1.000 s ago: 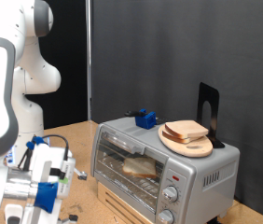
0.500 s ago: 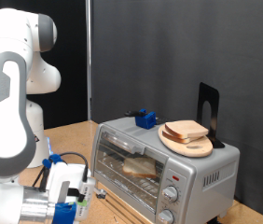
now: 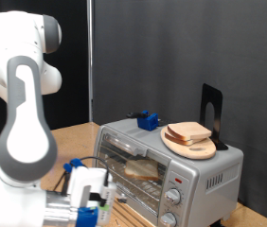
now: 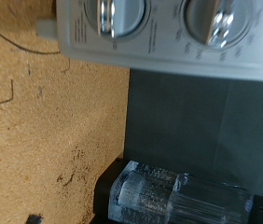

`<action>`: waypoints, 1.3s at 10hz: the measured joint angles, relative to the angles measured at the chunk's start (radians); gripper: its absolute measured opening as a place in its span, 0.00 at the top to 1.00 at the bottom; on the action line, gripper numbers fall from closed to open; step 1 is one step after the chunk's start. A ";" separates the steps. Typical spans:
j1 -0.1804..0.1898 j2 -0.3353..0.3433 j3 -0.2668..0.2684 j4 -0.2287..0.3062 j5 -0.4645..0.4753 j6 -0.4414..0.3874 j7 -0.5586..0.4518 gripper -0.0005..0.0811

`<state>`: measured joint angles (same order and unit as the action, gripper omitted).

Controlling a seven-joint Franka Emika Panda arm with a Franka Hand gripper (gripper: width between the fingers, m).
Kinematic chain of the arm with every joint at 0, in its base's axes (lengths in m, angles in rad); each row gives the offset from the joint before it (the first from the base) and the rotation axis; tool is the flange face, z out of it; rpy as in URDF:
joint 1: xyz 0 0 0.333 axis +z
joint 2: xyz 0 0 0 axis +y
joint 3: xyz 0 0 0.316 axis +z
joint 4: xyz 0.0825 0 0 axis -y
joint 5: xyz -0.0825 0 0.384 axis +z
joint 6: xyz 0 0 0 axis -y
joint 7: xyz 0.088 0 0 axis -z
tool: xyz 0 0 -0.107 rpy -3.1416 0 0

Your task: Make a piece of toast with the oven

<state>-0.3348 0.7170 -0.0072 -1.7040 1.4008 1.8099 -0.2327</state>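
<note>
With the piece of toast (image 3: 141,170) already on the rack inside the closed oven (image 3: 167,168), we judge ourselves at the knob-turning step, the gripper (image 3: 94,206) low before the oven's front; its fingers are spread.

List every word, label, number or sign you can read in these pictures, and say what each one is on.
None can be read.
The oven: any markings around its two knobs are too blurred to make out in either view.
The red light: just a glow, no text.
The blue object on the oven top: no legible label.
</note>
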 joint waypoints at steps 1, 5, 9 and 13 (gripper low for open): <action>0.018 0.020 0.011 0.022 0.006 0.026 0.000 0.00; 0.060 0.105 0.024 0.097 -0.033 0.034 0.003 0.00; 0.043 0.161 0.022 0.167 -0.092 -0.115 0.004 0.00; 0.057 0.182 0.044 0.193 -0.048 -0.073 0.003 0.00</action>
<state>-0.2777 0.8987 0.0372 -1.5108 1.3529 1.7370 -0.2296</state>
